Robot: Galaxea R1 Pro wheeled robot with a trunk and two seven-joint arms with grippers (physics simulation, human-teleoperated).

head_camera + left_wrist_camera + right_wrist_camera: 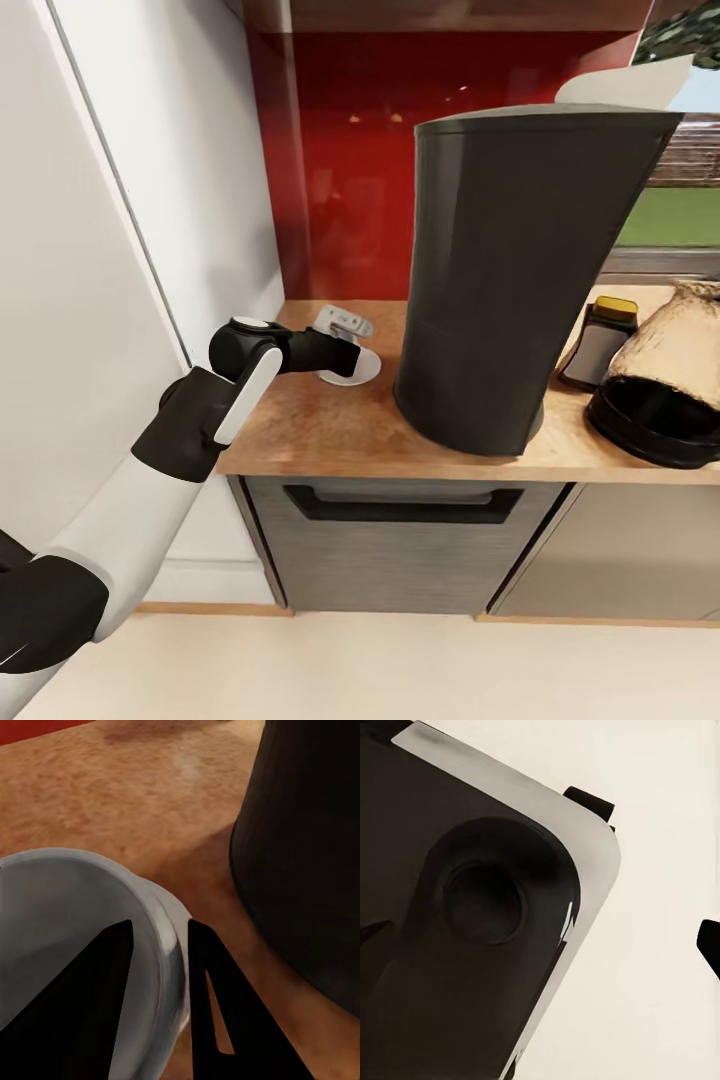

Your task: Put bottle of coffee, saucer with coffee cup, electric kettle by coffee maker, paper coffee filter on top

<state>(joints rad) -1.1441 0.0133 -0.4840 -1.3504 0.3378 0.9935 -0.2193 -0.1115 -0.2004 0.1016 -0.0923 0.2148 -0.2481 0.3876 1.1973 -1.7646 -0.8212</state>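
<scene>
Wood-toned kitchen countertop [340,425], just beside the coffee maker [510,270]: left gripper [161,979] apparently pinching the coffee cup [82,945] rim — light, rigid, slippery, chippable.

No legible text or labels anywhere.

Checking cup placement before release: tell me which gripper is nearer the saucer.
Left. The left gripper is right over the saucer, its fingers straddling the coffee cup's rim. The right gripper is not seen at the countertop; its wrist camera looks at the robot's body.
</scene>
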